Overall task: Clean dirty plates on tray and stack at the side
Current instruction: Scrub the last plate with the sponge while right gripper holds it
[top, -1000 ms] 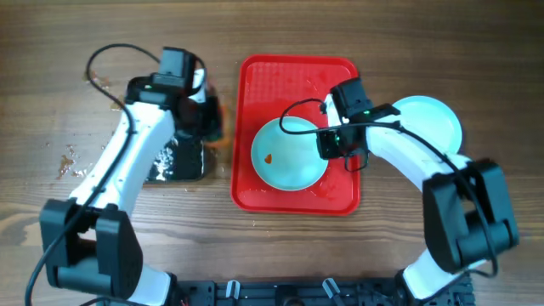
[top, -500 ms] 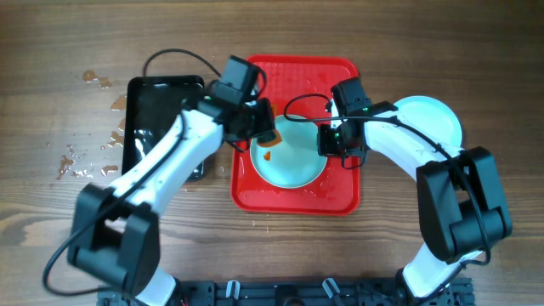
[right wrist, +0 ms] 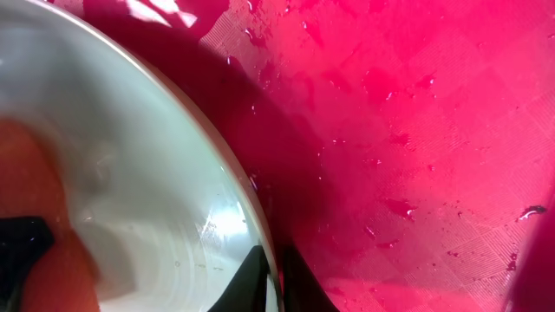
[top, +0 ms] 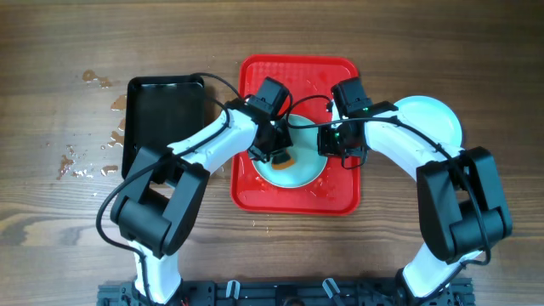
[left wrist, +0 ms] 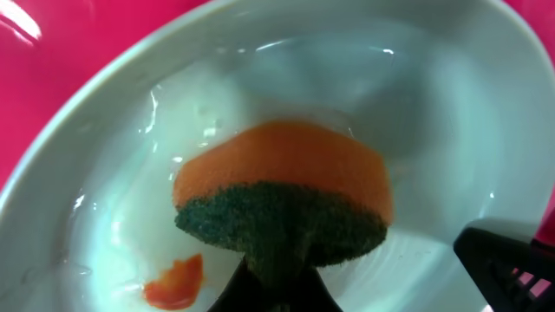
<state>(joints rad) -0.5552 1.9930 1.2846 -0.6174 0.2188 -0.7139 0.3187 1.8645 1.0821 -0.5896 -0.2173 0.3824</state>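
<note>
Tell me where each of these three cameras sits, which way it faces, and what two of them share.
Overhead: above the table, looking straight down at the tray; both arms, left gripper and right gripper show.
Left wrist: just above the plate, facing down at the sponge its fingertip pinches.
Right wrist: low at the plate's edge, facing the rim its fingers clamp.
Shared: both wrist views show the same plate on the red tray.
</note>
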